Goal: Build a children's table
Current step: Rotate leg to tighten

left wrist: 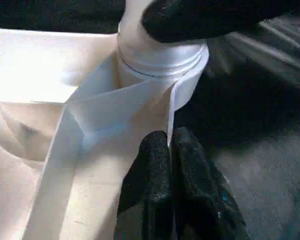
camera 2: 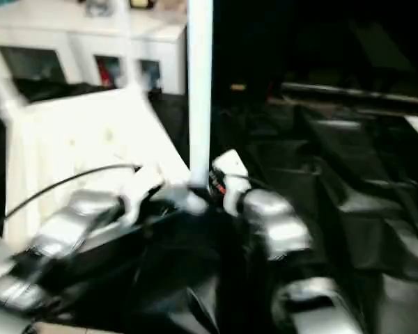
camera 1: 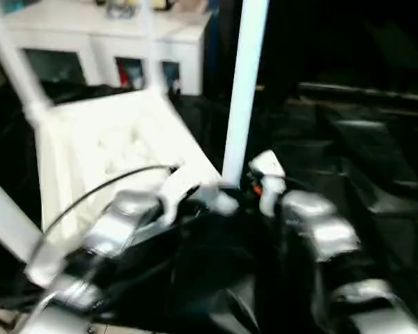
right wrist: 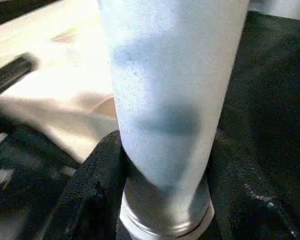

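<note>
The children's table lies upside down, its white ribbed top (camera 1: 104, 146) tilted towards me. One round white leg (camera 1: 244, 90) stands upright in the corner socket (left wrist: 160, 60) nearest my grippers. Two more legs (camera 1: 14, 62) (camera 1: 7, 223) stick out on the left. My left gripper (left wrist: 170, 145) is shut on the thin rim wall (left wrist: 115, 105) of the top, just beside that socket. My right gripper (right wrist: 165, 165) is shut on the upright leg (right wrist: 170, 100) just above its base, with one black finger (right wrist: 90, 195) on each side.
A white cabinet (camera 1: 104, 49) with glass-fronted compartments stands behind the table top. Dark, shiny black surfaces (camera 1: 362, 153) spread out to the right. A black cable (camera 1: 97, 188) arcs over my left forearm.
</note>
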Tool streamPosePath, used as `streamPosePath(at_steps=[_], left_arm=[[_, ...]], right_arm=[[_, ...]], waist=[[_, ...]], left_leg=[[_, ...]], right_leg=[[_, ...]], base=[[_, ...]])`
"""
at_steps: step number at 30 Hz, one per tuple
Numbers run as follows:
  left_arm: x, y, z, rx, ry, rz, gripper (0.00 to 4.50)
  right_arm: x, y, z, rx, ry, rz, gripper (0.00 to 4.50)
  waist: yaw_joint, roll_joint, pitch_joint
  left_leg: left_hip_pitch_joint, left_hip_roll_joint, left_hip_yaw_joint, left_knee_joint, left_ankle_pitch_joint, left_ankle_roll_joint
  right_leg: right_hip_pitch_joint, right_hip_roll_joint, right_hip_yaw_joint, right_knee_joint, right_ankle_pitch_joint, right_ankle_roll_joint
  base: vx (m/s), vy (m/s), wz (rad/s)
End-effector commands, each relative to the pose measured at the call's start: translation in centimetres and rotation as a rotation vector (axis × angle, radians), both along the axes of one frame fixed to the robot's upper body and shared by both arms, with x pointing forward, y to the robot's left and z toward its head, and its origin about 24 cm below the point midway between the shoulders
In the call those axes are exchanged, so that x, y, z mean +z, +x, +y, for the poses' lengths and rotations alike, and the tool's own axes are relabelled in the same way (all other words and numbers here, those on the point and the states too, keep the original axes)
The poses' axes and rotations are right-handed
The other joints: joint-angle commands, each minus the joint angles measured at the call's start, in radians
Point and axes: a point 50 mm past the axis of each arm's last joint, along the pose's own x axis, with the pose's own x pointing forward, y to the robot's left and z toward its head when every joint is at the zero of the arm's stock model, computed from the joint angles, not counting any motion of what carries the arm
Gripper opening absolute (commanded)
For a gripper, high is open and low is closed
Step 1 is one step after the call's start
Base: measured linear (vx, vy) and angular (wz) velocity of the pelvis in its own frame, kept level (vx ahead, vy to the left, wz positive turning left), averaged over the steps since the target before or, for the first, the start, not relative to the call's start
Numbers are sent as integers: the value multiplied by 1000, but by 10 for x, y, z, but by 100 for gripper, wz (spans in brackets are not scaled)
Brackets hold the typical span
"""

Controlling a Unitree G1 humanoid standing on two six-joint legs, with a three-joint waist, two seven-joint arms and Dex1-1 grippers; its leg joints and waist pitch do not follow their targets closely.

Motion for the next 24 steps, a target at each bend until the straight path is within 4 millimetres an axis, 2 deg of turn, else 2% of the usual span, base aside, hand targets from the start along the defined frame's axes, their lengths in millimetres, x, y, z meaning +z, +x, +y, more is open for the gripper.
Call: streamPosePath(at_steps=[1,2,3,5,7,8,9,10,11,14,15,16,19,20,22,24], left_arm=[[-9,-2,-13,5,27,22,0],[-8,-2,-17,-6,30,21,0],[-8,-1,-18,-9,30,20,0],[-8,-2,-18,-25,31,21,0],[-8,-2,-17,-39,32,23,0],[-8,-4,-12,-70,31,36,0],[-8,-7,-9,-96,30,43,0],[-8,-7,-7,-100,30,46,0],[-8,-11,-1,-126,34,62,0],[-7,-18,10,-191,36,87,0],[-7,-20,13,-207,35,91,0],[-5,-25,20,-254,26,106,0],[-3,-33,27,-314,16,126,0],[-2,-37,31,-340,9,137,0],[-1,-40,34,-354,-11,146,0],[0,-42,36,-358,-24,156,0]], right_arm=[[-19,-11,20,48,-24,101,195],[-15,-10,26,73,-27,52,195],[-14,-10,27,77,-24,42,195],[-10,-10,27,97,-3,18,195],[-7,-9,26,100,27,11,250],[0,-8,21,132,83,10,264],[4,-8,16,164,87,2,270],[5,-8,15,175,85,0,270],[8,-10,9,243,71,-10,293],[14,-14,-4,362,34,-40,316],[16,-15,-7,396,29,-45,316],[21,-18,-16,463,15,-55,316],[26,-20,-25,530,2,-52,316],[29,-21,-29,567,-3,-47,316],[30,-22,-32,595,-4,-43,316],[32,-22,-33,623,-9,-37,316]], waist=[[-1,3,-40],[-4,9,-41],[-6,6,-42],[-5,9,-44],[-5,10,-44],[-5,10,-45],[-5,6,-47],[-6,8,-50],[-5,9,-51],[-1,6,-59],[0,6,-61],[-1,5,-61],[5,7,-65],[8,5,-64],[14,7,-63],[18,8,-61]], left_leg=[[6,43,-29,-92,-343,-41],[5,44,-30,-93,-347,-33],[4,44,-30,-93,-343,-31],[3,46,-29,-94,-328,-23],[1,47,-28,-95,-319,-20],[-1,47,-26,-96,-313,-14],[-2,49,-26,-95,-307,-10],[-5,51,-26,-95,-286,-3],[-6,52,-26,-95,-272,0],[-13,51,-17,-80,-158,36],[-17,50,-18,-79,-132,43],[-18,50,-15,-75,-103,57],[-17,50,-12,-68,-55,90],[-17,52,-11,-67,-55,97],[-15,54,-9,-67,-64,99],[-13,57,-9,-69,-81,90]], right_leg=[[20,-91,45,-118,-531,-102],[18,-92,46,-121,-514,-104],[19,-91,46,-121,-500,-107],[19,-89,48,-115,-432,-132],[21,-87,48,-111,-392,-146],[25,-86,48,-107,-344,-164],[26,-86,49,-105,-328,-169],[30,-86,47,-100,-293,-180],[31,-86,47,-98,-267,-187],[36,-85,47,-79,-84,-238],[42,-86,45,-75,-50,-245],[40,-83,44,-70,-1,-257],[42,-80,41,-58,95,-284],[41,-80,39,-58,98,-289],[38,-79,38,-59,79,-294],[35,-80,38,-61,45,-293]], base=[[0,0,0],[0,0,0],[0,0,0],[0,0,0],[0,0,0],[0,0,0],[0,0,0],[0,0,0],[0,0,0],[34,-5,3],[59,-9,0],[57,-9,-1],[40,-5,0],[0,0,0],[0,0,0],[0,0,0]])
